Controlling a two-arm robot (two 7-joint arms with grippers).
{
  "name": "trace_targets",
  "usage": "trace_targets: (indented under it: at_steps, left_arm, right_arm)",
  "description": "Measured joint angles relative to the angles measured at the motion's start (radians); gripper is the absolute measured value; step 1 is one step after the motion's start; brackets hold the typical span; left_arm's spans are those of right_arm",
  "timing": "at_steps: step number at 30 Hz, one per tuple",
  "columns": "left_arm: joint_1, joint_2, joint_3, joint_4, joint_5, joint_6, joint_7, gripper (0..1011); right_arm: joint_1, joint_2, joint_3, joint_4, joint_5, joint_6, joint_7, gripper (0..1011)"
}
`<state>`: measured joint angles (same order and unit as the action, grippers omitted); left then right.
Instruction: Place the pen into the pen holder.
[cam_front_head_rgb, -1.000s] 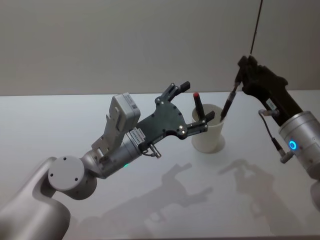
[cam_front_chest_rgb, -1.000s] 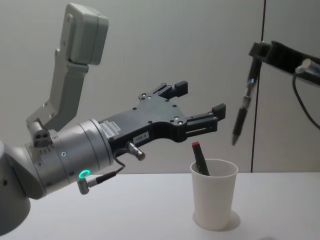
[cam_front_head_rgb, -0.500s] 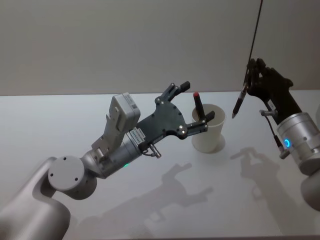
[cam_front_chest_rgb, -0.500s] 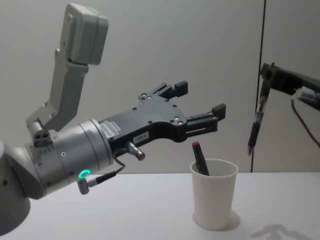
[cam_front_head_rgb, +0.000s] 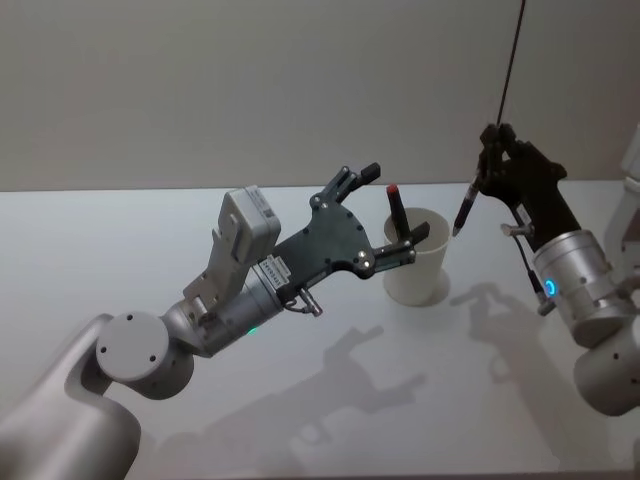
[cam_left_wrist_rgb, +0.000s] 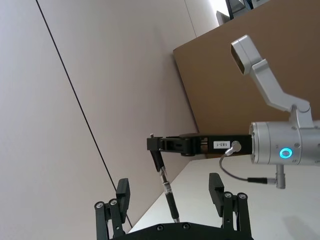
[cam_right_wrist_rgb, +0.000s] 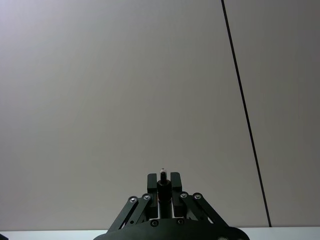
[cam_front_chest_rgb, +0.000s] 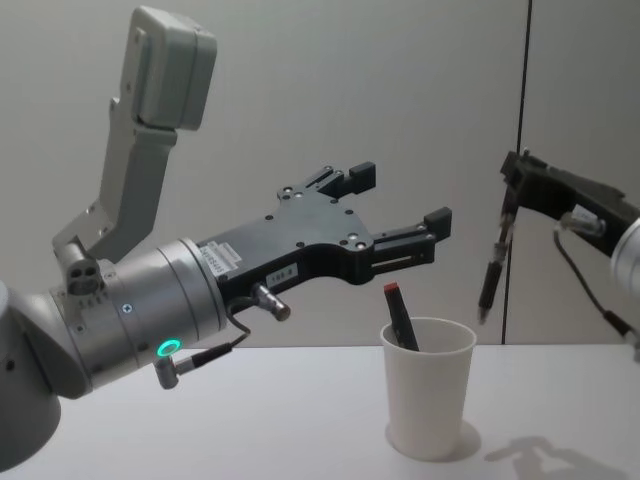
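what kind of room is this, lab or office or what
Probably a robot test lab: a bare white table, plain grey wall, and one paper cup staged as a pen holder.

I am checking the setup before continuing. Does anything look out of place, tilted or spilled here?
Nothing stands out. The cup stands upright with a red-capped pen leaning inside. The right end effector holds a black pen above and beside the cup. Nothing is spilled.

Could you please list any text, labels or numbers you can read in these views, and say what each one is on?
No text can be read with confidence.
White sticker on the left hand: print too small to read.
White sticker on the right hand, which holds the pen: a short code, too blurred to read.
The pen holder: plain, no print.
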<state>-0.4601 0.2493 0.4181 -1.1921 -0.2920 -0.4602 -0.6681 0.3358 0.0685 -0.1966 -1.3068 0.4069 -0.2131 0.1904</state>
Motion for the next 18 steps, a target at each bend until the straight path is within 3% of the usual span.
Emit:
trace_targets:
  at_steps: [12, 18]
  left_arm:
    - [0.0, 0.0, 0.0, 0.0, 0.0, 0.0, 0.0, 1004]
    - [0.0, 0.0, 0.0, 0.0, 0.0, 0.0, 0.0, 1004]
  right_arm:
    - [0.053, -0.028, -0.011, 0.117, -0.01, -0.085, 0.021, 154]
    - [0.079, -0.043, -0.017, 0.174, -0.019, -0.123, 0.023, 292]
